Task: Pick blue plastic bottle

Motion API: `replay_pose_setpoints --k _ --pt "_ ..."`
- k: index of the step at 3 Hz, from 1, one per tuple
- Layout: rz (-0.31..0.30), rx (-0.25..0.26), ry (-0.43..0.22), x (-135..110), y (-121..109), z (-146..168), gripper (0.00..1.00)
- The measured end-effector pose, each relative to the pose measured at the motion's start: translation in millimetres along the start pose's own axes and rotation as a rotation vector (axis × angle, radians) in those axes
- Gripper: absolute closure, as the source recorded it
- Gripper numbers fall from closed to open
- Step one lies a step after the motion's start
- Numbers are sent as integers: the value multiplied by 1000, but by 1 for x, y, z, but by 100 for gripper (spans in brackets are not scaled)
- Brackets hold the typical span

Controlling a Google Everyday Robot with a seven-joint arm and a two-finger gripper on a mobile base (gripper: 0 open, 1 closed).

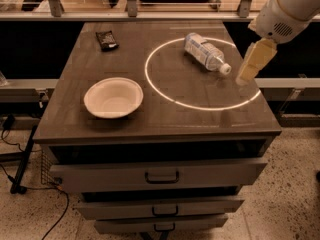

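The blue plastic bottle [205, 53] lies on its side on the dark tabletop [165, 119], inside a glowing white ring [150, 84], with its white cap pointing to the front right. My gripper [248, 69] hangs from the white arm at the upper right. Its pale yellow fingers point down over the table's right side, just right of the bottle's cap and apart from it. It holds nothing.
A white bowl [113, 98] sits at the front left of the table. A small dark packet [107, 39] lies at the back left. Drawers [161, 176] are below the tabletop. A railing and shelves run behind the table.
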State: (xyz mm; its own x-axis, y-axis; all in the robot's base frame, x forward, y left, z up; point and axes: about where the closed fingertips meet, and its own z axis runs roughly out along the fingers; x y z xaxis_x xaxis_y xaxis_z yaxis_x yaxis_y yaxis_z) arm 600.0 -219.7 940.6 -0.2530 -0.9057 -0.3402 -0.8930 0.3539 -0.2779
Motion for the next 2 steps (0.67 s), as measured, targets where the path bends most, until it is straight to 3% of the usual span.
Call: replay_pose_setpoints --k 2 --pt "130 7 -114 -31 -44 64 0"
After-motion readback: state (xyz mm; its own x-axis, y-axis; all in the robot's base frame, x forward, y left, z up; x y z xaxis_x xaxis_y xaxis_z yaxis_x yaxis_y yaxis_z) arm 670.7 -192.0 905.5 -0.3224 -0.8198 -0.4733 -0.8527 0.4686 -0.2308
